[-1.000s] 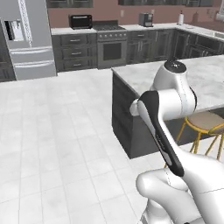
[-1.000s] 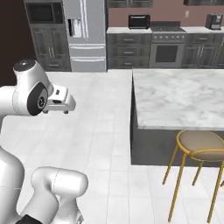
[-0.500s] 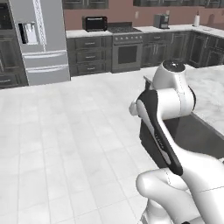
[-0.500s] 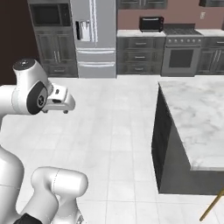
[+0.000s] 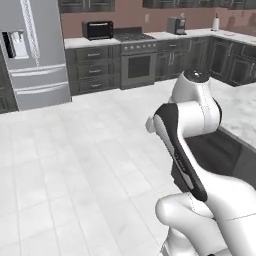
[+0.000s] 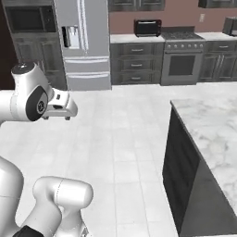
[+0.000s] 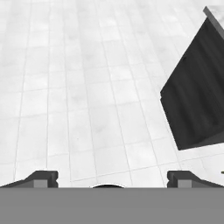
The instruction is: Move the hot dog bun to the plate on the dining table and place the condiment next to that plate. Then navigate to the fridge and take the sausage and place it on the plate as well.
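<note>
- Right base view: the gripper (image 6: pixel 69 111) is tucked in close to the arm's upper joint, carried high above the tiled floor (image 6: pixel 120 139), and it points down toward the floor.
- In the hand view the two dark fingertips (image 7: pixel 41 178) stand wide apart at the bottom with only floor tiles between them; the jaws are spread and grasp nothing.
- The fridge (image 6: pixel 83 41) stands ahead of the hand and slightly to its right in that base view, well apart from it across open floor; in the left base view the fridge (image 5: pixel 32 55) sits far to the left of the arm.
- My reading is that the step in hand is the drive around the island toward the stove and sink counters, and what matters is that heading: the robot must turn right, past the island's end.
- Both fridge doors look closed, so whether the sausage lies inside cannot be told from here.
- The island counter (image 6: pixel 208 139) lies off to the hand's right; its visible marble top carries nothing I can make out.
- No plate, bun or condiment can be made out, so the earlier steps cannot be judged.
</note>
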Tool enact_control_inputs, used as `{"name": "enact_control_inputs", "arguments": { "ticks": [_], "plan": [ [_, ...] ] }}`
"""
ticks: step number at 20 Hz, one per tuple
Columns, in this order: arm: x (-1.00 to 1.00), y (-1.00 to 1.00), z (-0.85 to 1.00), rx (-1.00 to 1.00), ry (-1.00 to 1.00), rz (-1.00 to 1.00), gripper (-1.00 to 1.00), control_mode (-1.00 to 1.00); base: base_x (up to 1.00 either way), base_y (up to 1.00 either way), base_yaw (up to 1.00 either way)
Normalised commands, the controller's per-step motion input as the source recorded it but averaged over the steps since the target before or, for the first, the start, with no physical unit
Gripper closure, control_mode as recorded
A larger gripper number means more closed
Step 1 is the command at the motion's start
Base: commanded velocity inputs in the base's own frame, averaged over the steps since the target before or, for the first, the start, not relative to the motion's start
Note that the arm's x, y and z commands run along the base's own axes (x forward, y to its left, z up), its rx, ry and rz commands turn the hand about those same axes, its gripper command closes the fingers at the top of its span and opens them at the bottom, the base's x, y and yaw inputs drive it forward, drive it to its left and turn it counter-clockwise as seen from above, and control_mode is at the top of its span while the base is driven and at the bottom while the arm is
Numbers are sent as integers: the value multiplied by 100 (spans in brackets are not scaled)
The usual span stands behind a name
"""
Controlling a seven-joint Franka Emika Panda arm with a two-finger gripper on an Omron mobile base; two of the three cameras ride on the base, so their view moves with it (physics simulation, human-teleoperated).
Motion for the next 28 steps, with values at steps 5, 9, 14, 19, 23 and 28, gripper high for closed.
{"name": "enact_control_inputs", "arguments": {
  "ticks": [5, 9, 14, 19, 23, 28],
  "plan": [
    [0, 0, 0, 0, 0, 0, -100, 100, 100, 38, -36],
    [0, 0, 0, 0, 0, 0, -100, 100, 100, 42, -37],
    [0, 0, 0, 0, 0, 0, -100, 100, 100, 55, -36],
    [0, 0, 0, 0, 0, 0, -100, 100, 100, 63, -34],
    [0, 0, 0, 0, 0, 0, -100, 100, 100, 66, -32],
    [0, 0, 0, 0, 0, 0, -100, 100, 100, 67, -31]
  ]
}}
